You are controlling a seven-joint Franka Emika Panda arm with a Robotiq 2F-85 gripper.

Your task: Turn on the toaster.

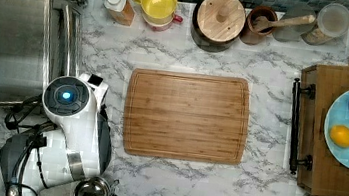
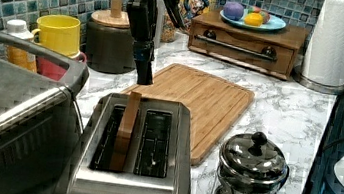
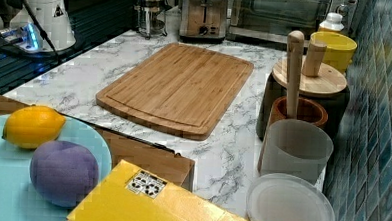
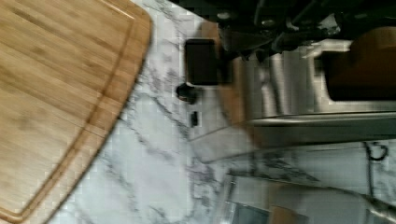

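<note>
The toaster [image 2: 149,175] is a shiny steel box in the foreground of the left view, with a brown slice [image 2: 126,129] standing in one of its two slots. It also shows far back in the right view [image 3: 204,13], with its knob end facing forward. In the wrist view its end face carries a black lever [image 4: 201,60] and a small black knob [image 4: 187,92]. My gripper [image 2: 144,77] hangs straight down over the toaster's far end, shut on nothing, its tip just above the lever side. In the top view my white arm [image 1: 73,126] covers the toaster.
A large steel toaster oven [image 2: 2,105] stands beside the toaster. A glass French press [image 2: 249,180] is on its other side. The bamboo cutting board [image 1: 186,115] lies mid-counter. Mugs, jars and a bottle line the tiled back wall, and a wooden drawer box [image 1: 339,133] holds a plate of fruit.
</note>
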